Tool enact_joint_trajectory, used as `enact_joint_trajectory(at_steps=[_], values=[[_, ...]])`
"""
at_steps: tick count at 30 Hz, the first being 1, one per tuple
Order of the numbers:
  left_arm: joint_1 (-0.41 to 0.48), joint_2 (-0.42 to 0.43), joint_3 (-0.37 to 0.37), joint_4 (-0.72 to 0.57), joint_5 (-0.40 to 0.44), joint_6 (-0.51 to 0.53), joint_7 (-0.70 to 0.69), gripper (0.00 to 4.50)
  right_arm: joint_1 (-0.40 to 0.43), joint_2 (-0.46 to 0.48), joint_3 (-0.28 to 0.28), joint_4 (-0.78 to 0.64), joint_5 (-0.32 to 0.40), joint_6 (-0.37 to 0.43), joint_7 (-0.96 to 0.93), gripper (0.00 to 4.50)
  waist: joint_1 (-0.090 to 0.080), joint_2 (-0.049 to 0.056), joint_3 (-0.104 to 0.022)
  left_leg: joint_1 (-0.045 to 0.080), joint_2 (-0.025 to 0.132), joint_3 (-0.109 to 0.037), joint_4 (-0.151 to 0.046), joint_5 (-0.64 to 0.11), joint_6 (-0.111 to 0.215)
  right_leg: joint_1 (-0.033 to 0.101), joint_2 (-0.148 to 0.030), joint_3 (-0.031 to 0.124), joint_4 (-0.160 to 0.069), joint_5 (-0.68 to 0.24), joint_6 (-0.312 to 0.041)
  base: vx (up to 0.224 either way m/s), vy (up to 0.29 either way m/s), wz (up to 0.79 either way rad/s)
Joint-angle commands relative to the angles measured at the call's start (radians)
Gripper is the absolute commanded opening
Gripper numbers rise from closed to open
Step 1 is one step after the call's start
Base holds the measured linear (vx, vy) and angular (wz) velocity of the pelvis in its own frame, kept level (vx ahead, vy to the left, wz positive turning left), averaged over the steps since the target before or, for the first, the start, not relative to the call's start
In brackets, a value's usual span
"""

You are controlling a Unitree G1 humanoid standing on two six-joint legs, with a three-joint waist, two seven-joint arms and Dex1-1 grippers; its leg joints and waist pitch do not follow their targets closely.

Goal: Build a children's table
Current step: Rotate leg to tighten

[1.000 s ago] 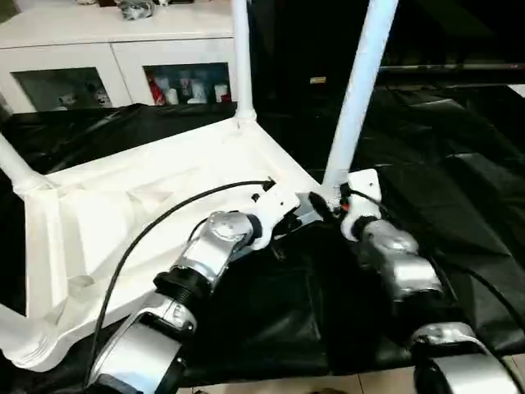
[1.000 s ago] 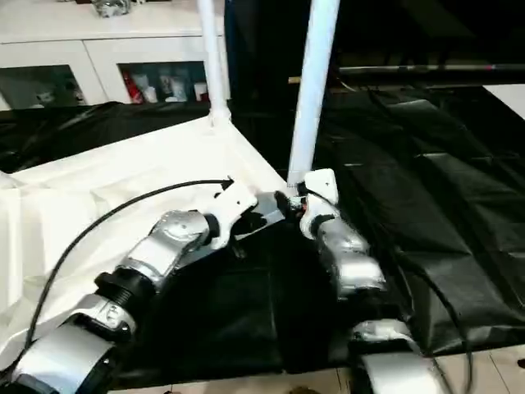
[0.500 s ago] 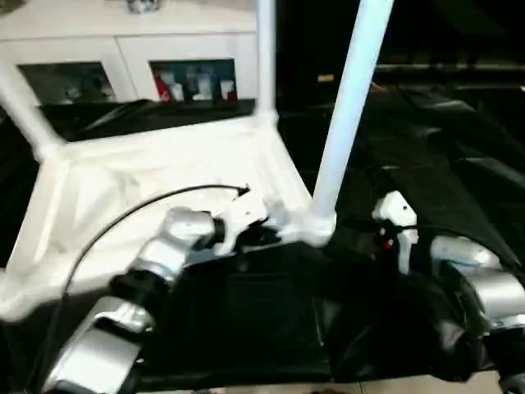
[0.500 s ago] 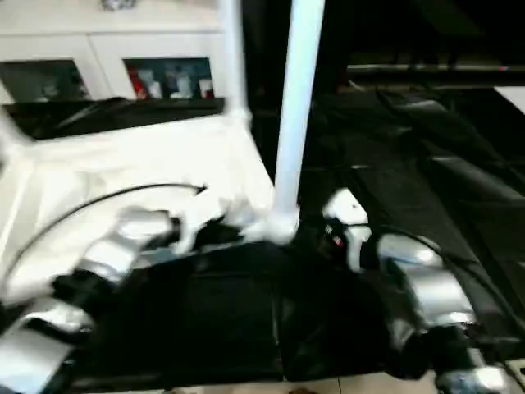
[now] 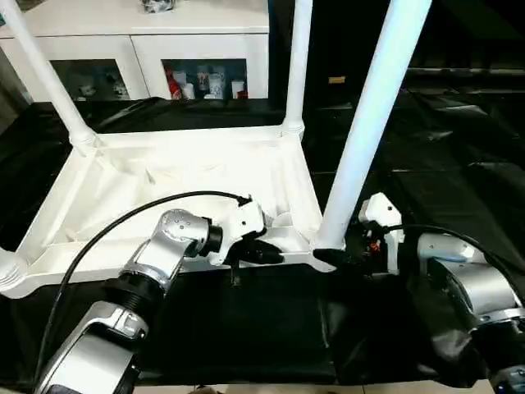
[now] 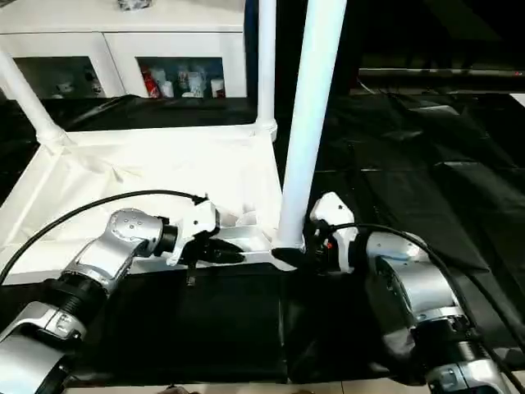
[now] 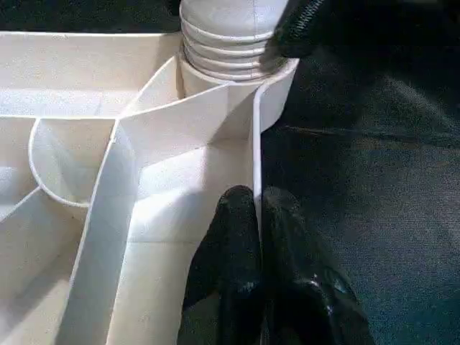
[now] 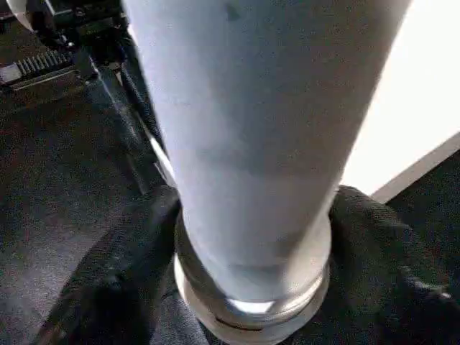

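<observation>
Assembly of the children's table, tabletop inverted. The black-covered work table (image 5: 459, 148) carries the whole job; behind it stands a white cabinet (image 5: 148, 33) with glass doors. The tabletop (image 5: 180, 185) lies underside up on the black cover, so that its corner sockets face upward to receive legs. Three legs stand in sockets: the far left leg (image 5: 41, 70), the far right leg (image 5: 297, 66), and the near right leg (image 5: 369, 131), the nearest and largest in view. At the near left corner (image 5: 10, 275) a rounded white part shows, but the frame edge cuts it off, and whether a fourth leg is seated there cannot be made out.

The right gripper (image 5: 338, 256) sits at the foot of the near right leg; in the right wrist view its black fingers (image 8: 122, 287) lie one on each side of the leg's ribbed base (image 8: 251, 287), wrapped about it, apparently to seat or twist the leg in its socket. Actual contact with the pads is hard to confirm.

The left gripper (image 7: 259, 237) pinches the raised rim (image 7: 255, 158) of the tabletop just beside that same corner, one finger inside the rim and one outside, the jaws nearly together with the thin wall between them. This hold most likely steadies the tabletop against the other arm's effort. The upper ends of all legs run out of frame.
</observation>
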Motion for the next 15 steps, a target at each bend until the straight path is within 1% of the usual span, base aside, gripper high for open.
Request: enact_joint_trajectory(at_steps=[1,6,10,12,13,14,15], values=[[0.007,-0.006,0.007,-0.003,-0.030,-0.008,-0.018,0.00,-0.015,0.011,0.018,0.012,-0.010,-0.012,0.007,2.86,0.002,-0.023,-0.062,0.008,0.037,-0.014,-0.064,-0.195,0.071,0.047,-0.048,0.032,-0.068,-0.230,-0.246,0.000,0.000,0.00],[0.005,-0.006,0.010,0.003,-0.028,-0.010,-0.016,0.00,-0.022,0.019,0.024,0.028,-0.018,-0.021,0.009,2.72,0.002,-0.023,-0.062,0.008,0.036,-0.014,-0.064,-0.194,0.069,0.048,-0.047,0.031,-0.068,-0.238,-0.243,0.000,0.000,0.00],[0.006,-0.007,0.011,0.004,-0.027,-0.009,-0.013,0.00,-0.021,0.026,0.029,0.036,-0.024,-0.030,0.007,2.72,0.001,-0.023,-0.062,0.008,0.036,-0.014,-0.063,-0.194,0.070,0.048,-0.047,0.031,-0.067,-0.231,-0.246,0.000,0.000,0.00],[0.007,-0.012,0.014,0.009,-0.022,-0.004,0.010,0.00,-0.017,0.036,0.025,0.047,-0.028,-0.033,-0.011,2.71,0.001,-0.023,-0.063,0.008,0.036,-0.014,-0.063,-0.195,0.070,0.048,-0.047,0.031,-0.067,-0.231,-0.247,0.000,0.000,0.00],[0.004,-0.017,0.016,0.019,-0.011,0.000,0.040,0.00,-0.018,0.048,0.017,0.062,-0.033,-0.037,-0.040,2.70,-0.001,-0.024,-0.062,0.007,0.035,-0.014,-0.063,-0.197,0.068,0.048,-0.046,0.031,-0.068,-0.237,-0.245,0.000,0.000,0.00],[-0.007,-0.032,0.017,0.048,0.019,0.013,0.120,0.00,-0.025,0.089,-0.015,0.100,-0.035,-0.035,-0.127,2.70,-0.003,-0.024,-0.061,0.007,0.035,-0.015,-0.064,-0.201,0.066,0.046,-0.046,0.031,-0.069,-0.247,-0.243,0.000,0.000,0.00],[-0.010,-0.038,0.018,0.057,0.027,0.017,0.146,0.00,-0.028,0.106,-0.029,0.112,-0.030,-0.028,-0.158,2.70,-0.008,-0.026,-0.057,0.009,0.032,-0.014,-0.066,-0.229,0.053,0.043,-0.046,0.029,-0.077,-0.298,-0.234,0.000,0.000,0.00]])
